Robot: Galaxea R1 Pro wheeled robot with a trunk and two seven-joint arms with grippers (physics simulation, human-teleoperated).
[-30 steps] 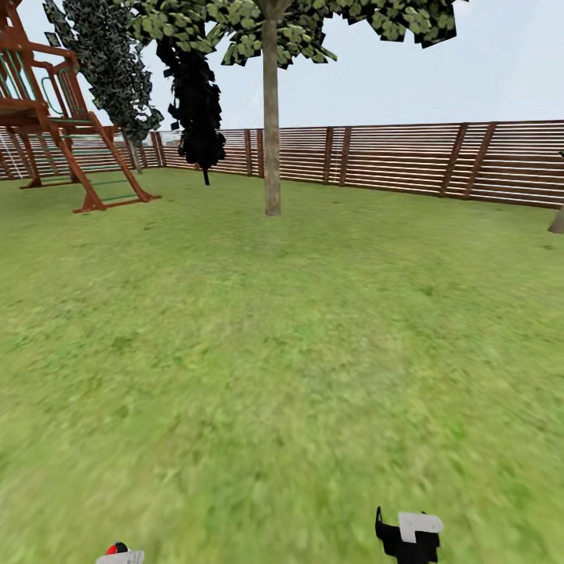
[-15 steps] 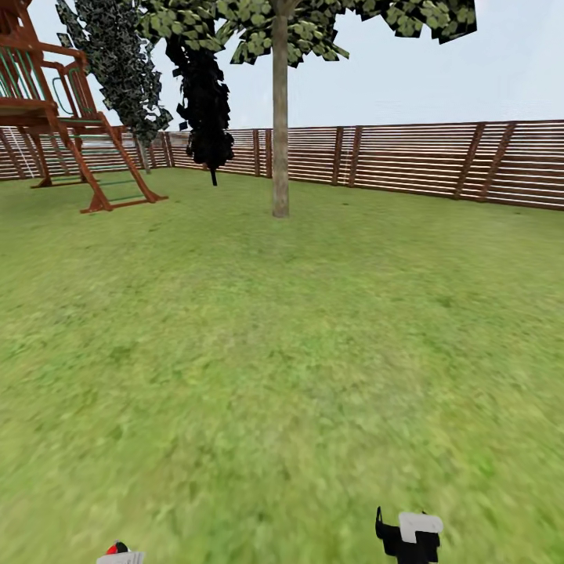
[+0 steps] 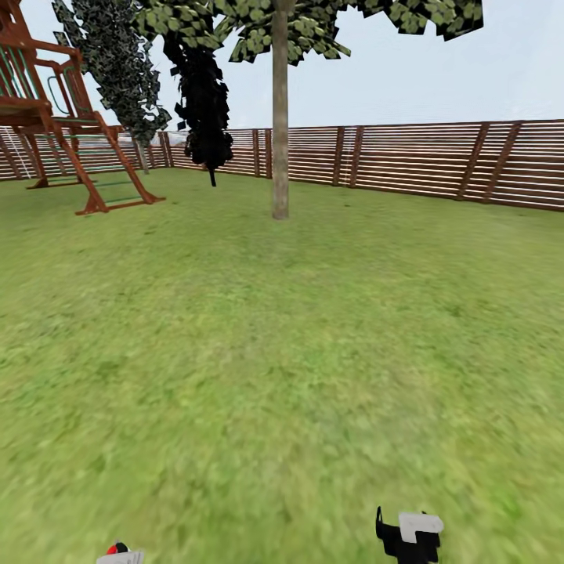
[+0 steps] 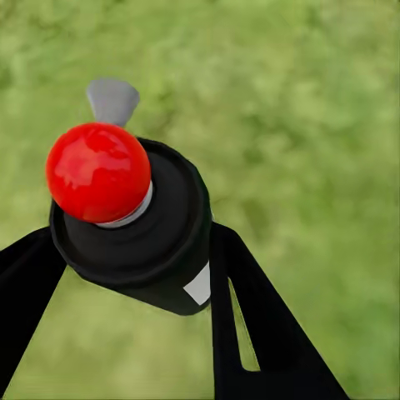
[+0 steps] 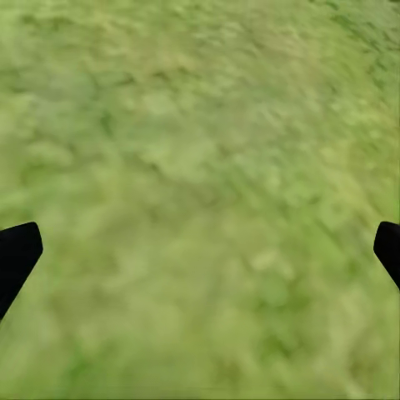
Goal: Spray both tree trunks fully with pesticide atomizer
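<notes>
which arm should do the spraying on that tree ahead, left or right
Left. The left gripper is shut on the pesticide atomizer, red knob up. The right gripper is open over grass, holding nothing. The tree trunk is far ahead, so the robot probably must drive closer.

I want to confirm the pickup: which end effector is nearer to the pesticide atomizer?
Left. The left end effector is closed around the pesticide atomizer, fingers on both sides. The right end effector is apart, open over grass.
</notes>
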